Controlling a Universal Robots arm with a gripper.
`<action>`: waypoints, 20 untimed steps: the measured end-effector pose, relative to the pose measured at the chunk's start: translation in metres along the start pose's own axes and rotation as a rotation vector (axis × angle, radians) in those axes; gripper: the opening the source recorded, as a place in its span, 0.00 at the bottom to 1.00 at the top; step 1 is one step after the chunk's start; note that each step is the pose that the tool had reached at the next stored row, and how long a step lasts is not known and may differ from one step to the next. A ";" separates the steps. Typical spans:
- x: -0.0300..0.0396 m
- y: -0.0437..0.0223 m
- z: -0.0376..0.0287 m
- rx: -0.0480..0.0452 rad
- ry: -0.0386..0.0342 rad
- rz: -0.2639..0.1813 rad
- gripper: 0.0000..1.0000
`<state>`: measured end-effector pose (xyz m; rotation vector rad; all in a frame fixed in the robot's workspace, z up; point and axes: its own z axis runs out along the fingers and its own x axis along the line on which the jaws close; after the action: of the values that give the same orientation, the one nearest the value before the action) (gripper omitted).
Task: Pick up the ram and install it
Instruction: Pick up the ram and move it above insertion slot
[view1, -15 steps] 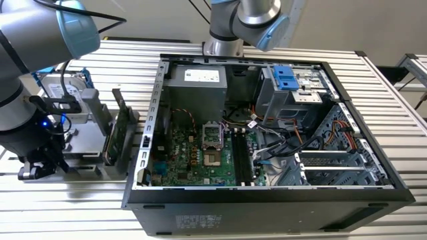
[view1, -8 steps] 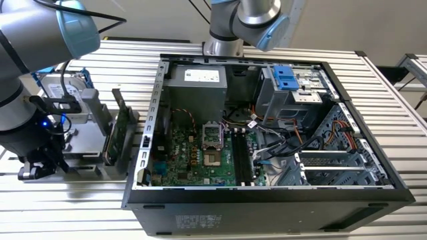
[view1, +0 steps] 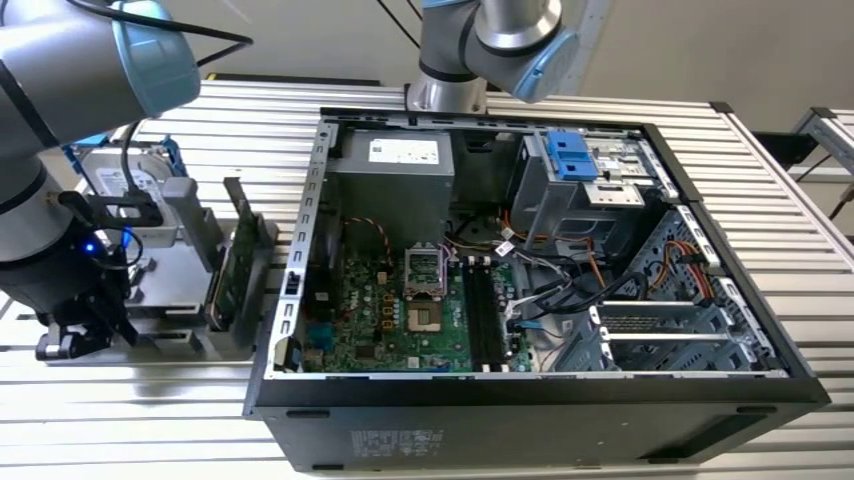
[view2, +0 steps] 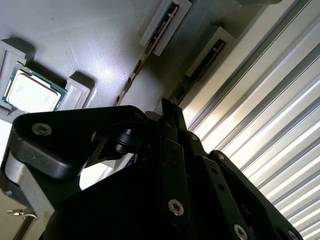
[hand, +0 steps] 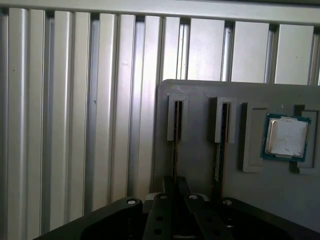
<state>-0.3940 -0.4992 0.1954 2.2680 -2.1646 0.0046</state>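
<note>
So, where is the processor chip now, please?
In the first wrist view, the processor chip lies flat in a recess of the grey tray, beside the two slotted holders.

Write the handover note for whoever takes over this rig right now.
Tool: low at the grey holder, in line with one ram stick. Whether it has a hold on it cannot be told.
Things: that ram stick and a second stick stand on edge in the holder's slots, beside a processor. The open computer case sits on the slatted table. Its memory slots look empty.
Done: the tool is at the ram.
Left: the pick-up is not confirmed, and the install is not done.
</note>
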 end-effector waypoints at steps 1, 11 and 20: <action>0.0000 0.0000 0.0000 0.0000 0.0001 0.000 0.00; 0.0000 0.0000 -0.0065 -0.0004 0.0005 0.000 0.00; 0.0001 0.0000 -0.0139 -0.0004 0.0004 0.000 0.00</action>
<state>-0.3940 -0.4992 0.2093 2.2675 -2.1643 0.0046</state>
